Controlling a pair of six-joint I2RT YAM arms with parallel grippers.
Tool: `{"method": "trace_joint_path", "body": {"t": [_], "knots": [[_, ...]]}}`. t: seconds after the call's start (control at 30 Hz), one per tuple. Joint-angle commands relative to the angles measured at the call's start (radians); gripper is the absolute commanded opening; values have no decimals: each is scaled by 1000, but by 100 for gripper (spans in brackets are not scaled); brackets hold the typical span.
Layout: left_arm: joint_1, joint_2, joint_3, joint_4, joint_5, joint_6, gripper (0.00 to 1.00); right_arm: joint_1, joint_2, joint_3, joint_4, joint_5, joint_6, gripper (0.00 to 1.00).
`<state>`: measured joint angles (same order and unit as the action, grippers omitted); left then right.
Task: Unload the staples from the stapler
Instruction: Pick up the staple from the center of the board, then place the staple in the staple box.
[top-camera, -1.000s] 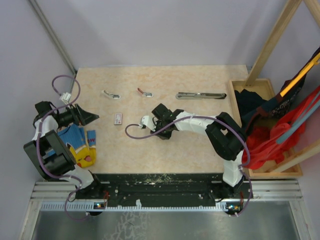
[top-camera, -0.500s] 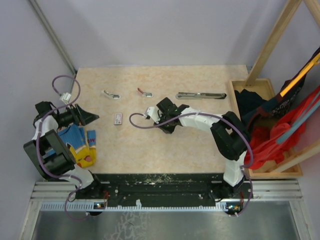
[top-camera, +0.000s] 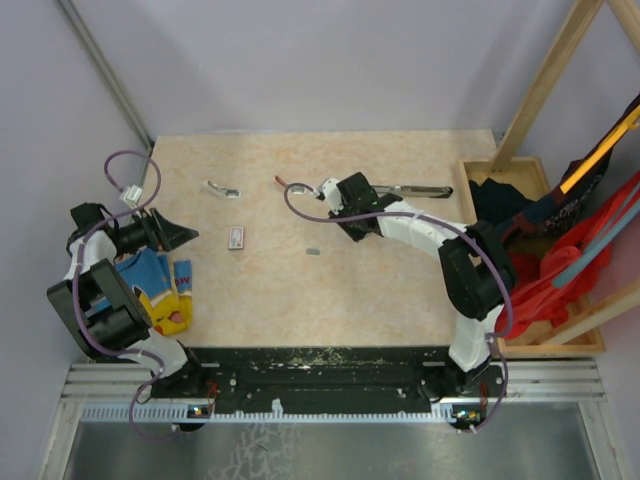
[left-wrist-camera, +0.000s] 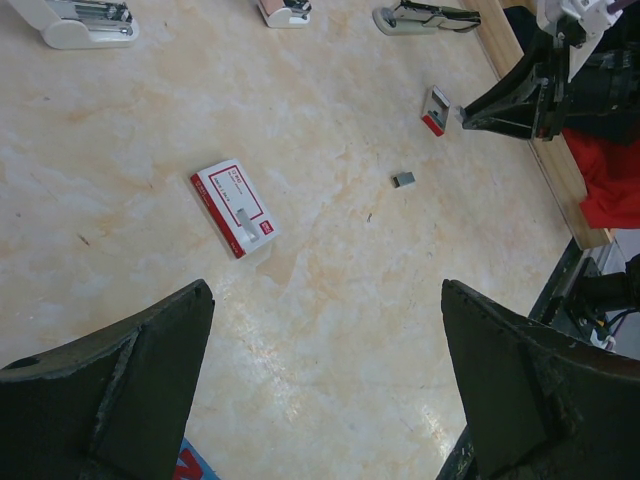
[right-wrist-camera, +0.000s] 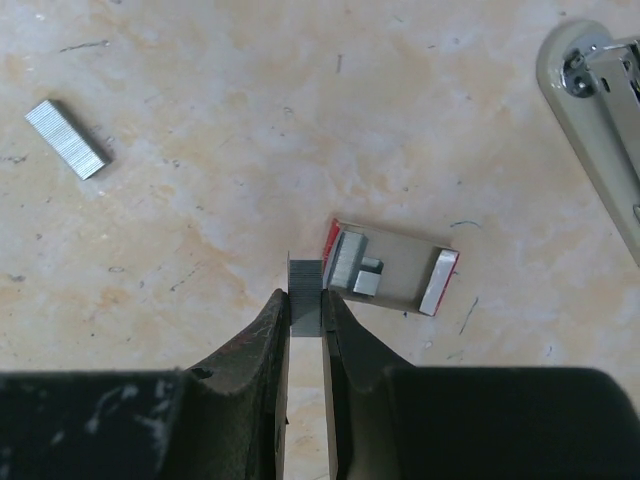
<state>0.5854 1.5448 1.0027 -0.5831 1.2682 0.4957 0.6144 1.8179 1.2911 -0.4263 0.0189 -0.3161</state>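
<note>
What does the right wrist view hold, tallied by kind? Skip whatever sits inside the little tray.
Short grey metal staple strips: 2, one lying loose, one pinched in the right pincer.
Small red-edged cardboard tray: 1.
Pale beige stapler with a metal channel, partly in frame: 1.
Total: 4.
</note>
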Motion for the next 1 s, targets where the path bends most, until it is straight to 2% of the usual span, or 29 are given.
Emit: {"method": "trace_joint_path", "body": {"t": [0.0,0.33,0.97], "knots": [[7,6,13,-6,21,23,100,-21,-5,48,65,66,70,12],[7,8,13,-5,22,24,100,-43,60,57,84,134,90,11],[7,8,14,-6,21,24,100,-49,101,54,88,125,93,11]]}}
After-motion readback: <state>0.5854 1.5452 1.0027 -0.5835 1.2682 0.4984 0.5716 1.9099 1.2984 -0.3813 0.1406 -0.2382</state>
